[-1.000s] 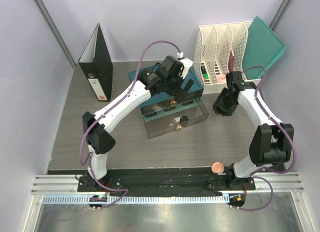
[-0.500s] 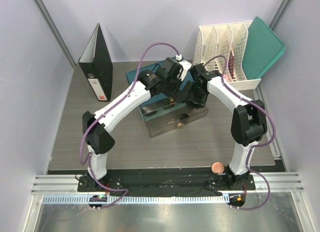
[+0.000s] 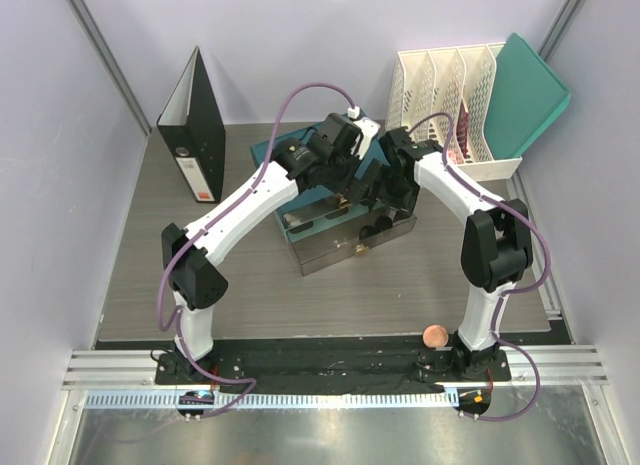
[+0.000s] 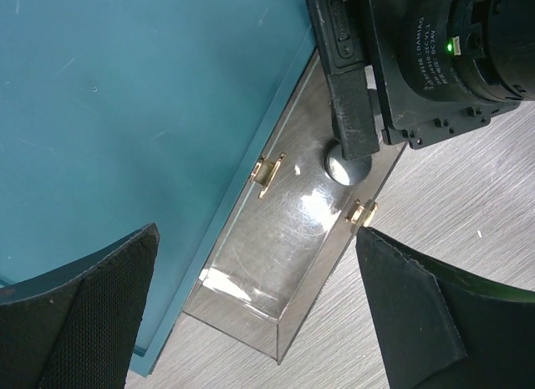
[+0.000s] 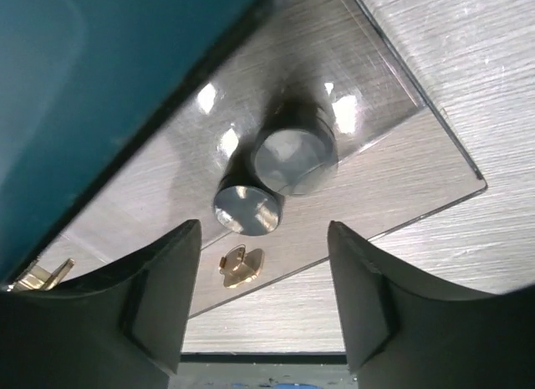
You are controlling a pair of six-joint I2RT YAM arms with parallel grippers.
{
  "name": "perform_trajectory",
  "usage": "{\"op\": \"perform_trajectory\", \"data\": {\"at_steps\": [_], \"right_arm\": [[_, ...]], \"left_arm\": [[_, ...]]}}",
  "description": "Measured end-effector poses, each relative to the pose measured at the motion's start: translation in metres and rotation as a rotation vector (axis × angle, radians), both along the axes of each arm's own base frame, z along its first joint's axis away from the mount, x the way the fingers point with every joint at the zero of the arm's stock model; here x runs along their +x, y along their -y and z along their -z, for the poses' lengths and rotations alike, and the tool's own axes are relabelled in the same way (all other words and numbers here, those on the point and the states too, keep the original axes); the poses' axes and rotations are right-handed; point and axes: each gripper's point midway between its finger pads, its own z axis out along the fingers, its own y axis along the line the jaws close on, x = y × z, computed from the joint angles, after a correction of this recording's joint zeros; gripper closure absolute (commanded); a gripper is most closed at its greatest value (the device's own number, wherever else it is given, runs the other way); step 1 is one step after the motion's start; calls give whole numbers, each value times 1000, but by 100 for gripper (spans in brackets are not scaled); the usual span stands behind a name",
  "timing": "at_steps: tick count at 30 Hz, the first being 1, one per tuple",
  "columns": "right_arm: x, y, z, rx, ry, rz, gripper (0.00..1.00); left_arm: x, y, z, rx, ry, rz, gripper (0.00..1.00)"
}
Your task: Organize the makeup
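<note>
Peach round disc (image 3: 434,335) lies unsorted at lower right, beside the right arm's base. Mid-frame, the clear drawer (image 3: 345,247) stands pulled out of the teal drawer box (image 3: 268,151), likely to take makeup. It holds a black round jar (image 5: 295,159) and a smaller jar (image 5: 247,209). Over them the right gripper (image 5: 261,238) is spread and empty, as is the left gripper (image 4: 257,238). A motor label (image 4: 415,58) seems to read DAMIAO.

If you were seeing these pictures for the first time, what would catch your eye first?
Both arms meet over the teal drawer box mid-table, the left tool and right tool open above its pulled-out clear drawer. Two round jars sit side by side in that drawer. A peach disc lies alone at the near edge by the right arm's base.
</note>
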Motion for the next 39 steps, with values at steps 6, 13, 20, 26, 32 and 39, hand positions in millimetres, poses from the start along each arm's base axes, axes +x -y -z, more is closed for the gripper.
{"op": "perform_trajectory", "data": {"at_steps": [6, 13, 20, 26, 32, 39], "right_arm": [[-4, 1, 2, 1, -6, 3, 25], [-6, 2, -4, 5, 4, 1, 25], [-23, 12, -50, 8, 82, -35, 25], [-61, 37, -58, -25, 69, -29, 25], [-86, 86, -25, 2, -16, 128, 25], [-55, 138, -23, 43, 38, 286, 25]], "left_arm": [[-1, 2, 0, -8, -8, 10, 0], [-7, 7, 0, -34, -33, 45, 1], [-17, 9, 0, -57, -61, 80, 2], [-38, 24, 4, -118, -138, 175, 5], [-82, 53, 8, -173, -226, 329, 6], [-170, 120, 15, -202, -317, 595, 8]]}}
